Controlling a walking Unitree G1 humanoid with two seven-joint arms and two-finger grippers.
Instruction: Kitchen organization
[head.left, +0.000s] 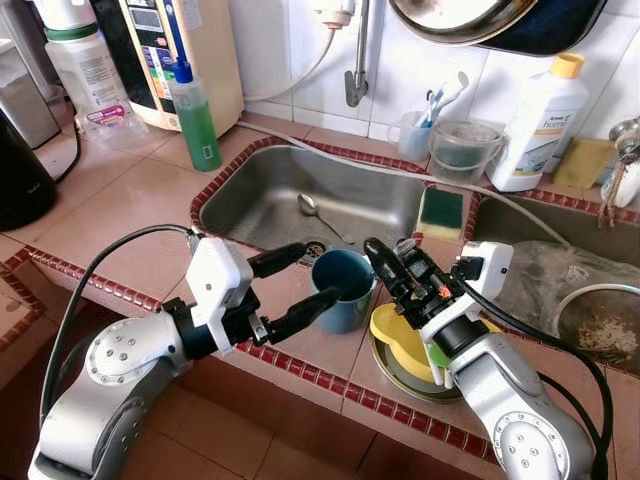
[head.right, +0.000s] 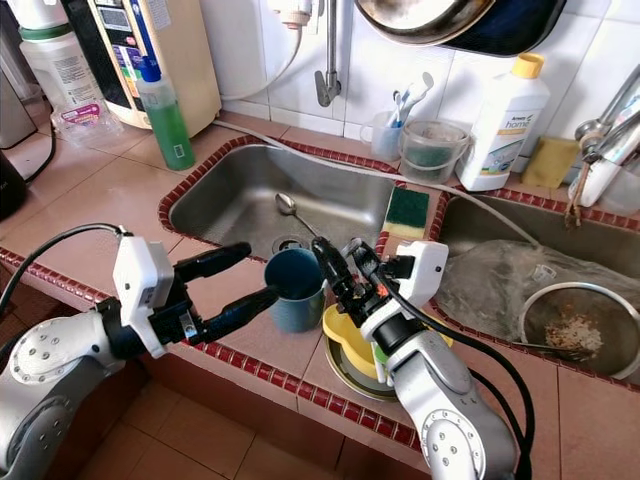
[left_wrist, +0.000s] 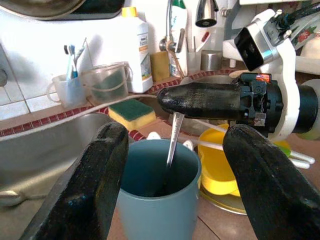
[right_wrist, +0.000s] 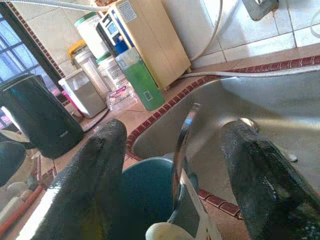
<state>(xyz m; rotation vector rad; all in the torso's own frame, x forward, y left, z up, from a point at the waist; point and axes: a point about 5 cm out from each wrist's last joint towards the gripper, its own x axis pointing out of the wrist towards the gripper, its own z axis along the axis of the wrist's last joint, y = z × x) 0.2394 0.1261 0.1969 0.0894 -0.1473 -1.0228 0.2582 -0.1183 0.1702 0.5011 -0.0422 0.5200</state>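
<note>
Both claws meet at the blue cup (head.left: 342, 290) on the tiled surface (head.left: 130, 215).
Left claw (head.left: 297, 286) is spread wide, its fingers on either side of the cup without touching it. Right claw (head.left: 385, 262) hangs over the rim, fingers parted, beside a metal utensil (left_wrist: 172, 145) standing in the cup. A yellow dish (head.left: 400, 335) sits just beside; a spoon (head.left: 318, 213) lies in the sink (head.left: 262, 195).

Two grippers at a blue cup on a tiled kitchen counter.
The left gripper (head.left: 303, 284) has its fingers spread, one ending at the side of the blue cup (head.left: 343, 290). The right gripper (head.left: 388, 262) is at the cup's rim, above yellow dishes (head.left: 402, 336). A spoon (head.left: 318, 214) lies in the sink (head.left: 255, 196); a sponge (head.left: 440, 212) rests on its edge.
</note>
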